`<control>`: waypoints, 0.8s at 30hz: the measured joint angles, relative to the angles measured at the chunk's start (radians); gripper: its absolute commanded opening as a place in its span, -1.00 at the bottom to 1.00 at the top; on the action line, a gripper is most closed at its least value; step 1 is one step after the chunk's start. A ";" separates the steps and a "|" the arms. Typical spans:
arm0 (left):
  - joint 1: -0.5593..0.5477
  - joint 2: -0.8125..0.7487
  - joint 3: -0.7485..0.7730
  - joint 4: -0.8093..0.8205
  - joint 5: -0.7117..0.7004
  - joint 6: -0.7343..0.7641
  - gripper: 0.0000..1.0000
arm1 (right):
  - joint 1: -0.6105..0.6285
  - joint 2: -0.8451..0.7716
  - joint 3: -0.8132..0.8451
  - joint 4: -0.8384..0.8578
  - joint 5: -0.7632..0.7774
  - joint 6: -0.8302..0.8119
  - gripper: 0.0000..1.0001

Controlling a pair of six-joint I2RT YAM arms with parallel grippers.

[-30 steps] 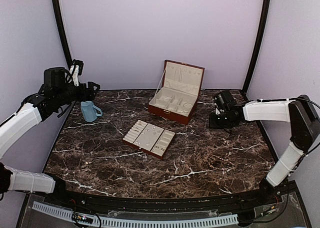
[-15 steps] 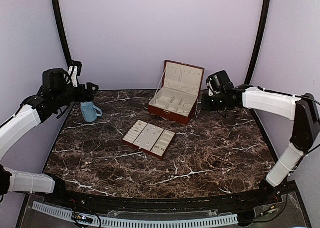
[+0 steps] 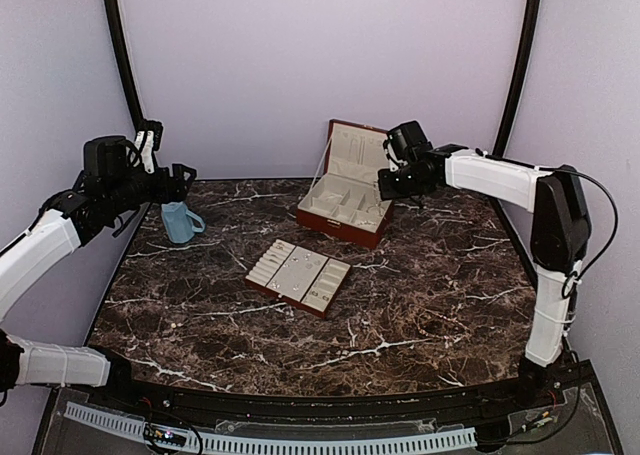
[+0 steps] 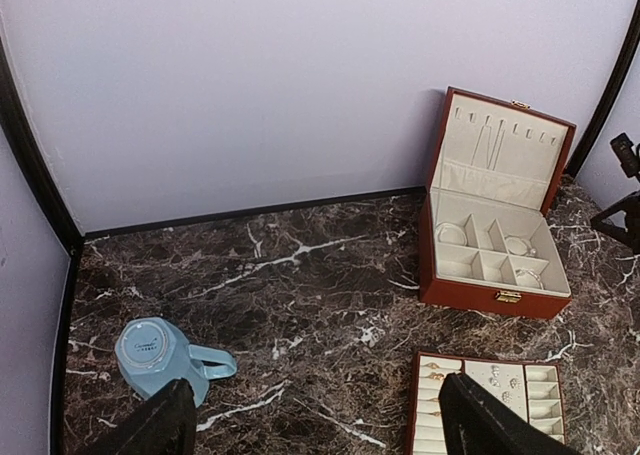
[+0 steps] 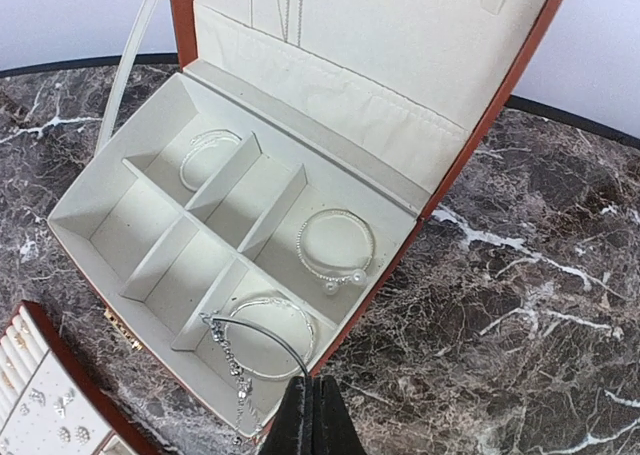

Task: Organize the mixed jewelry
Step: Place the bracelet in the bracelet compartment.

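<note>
From the top camera I am seeing one red-brown box [image 3: 352, 190] standing open at the back middle of the tabletop [image 3: 420, 305]. One cream-lined tray [image 3: 299, 275] is lying near the centre, and one blue cup [image 3: 180, 222] is sitting by the back left corner. The left gripper [image 3: 175, 157] is hanging above the cup with its fingers spread wide and nothing between them. The right gripper [image 3: 386, 185] is hovering over the right side of the box, fingers pressed together.

Through the left wrist camera, both of that gripper's fingers [image 4: 150, 430] are showing well apart at the bottom edge. The mixed jewelry [image 4: 500, 378] is showing as specks in the tray's small cells, too tiny for me to count. I am counting three bracelets [image 4: 452, 233] lying flat in the box and two thin chains [image 4: 487, 145] hanging straight down the inside of the raised lid.

Through the right wrist camera I am counting six compartments, three of them holding one bracelet each. The fingers are pinching shut on a fourth piece, a thin wire bangle [image 5: 262, 333]. Its arc is running from the fingertips up and to the left, above the front corner compartment. Its long axis is lying roughly along the box's front wall. A short tail of links [image 5: 240, 395] is dangling straight down from its far end.
</note>
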 measured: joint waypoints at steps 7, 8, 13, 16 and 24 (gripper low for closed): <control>0.000 -0.018 0.000 0.000 0.000 0.000 0.74 | -0.030 0.127 0.129 -0.019 -0.038 -0.058 -1.00; 0.000 -0.022 0.000 0.000 0.000 0.000 0.74 | -0.034 0.142 0.146 -0.019 -0.045 -0.066 -1.00; 0.000 -0.035 0.000 0.001 0.000 0.000 0.74 | -0.047 0.205 0.214 -0.020 -0.073 -0.100 -1.00; 0.000 -0.035 0.000 0.001 0.000 0.000 0.74 | -0.047 0.238 0.249 -0.020 -0.089 -0.111 -1.00; 0.000 -0.035 -0.001 0.001 0.000 0.000 0.74 | -0.053 0.326 0.349 -0.018 -0.116 -0.130 -1.00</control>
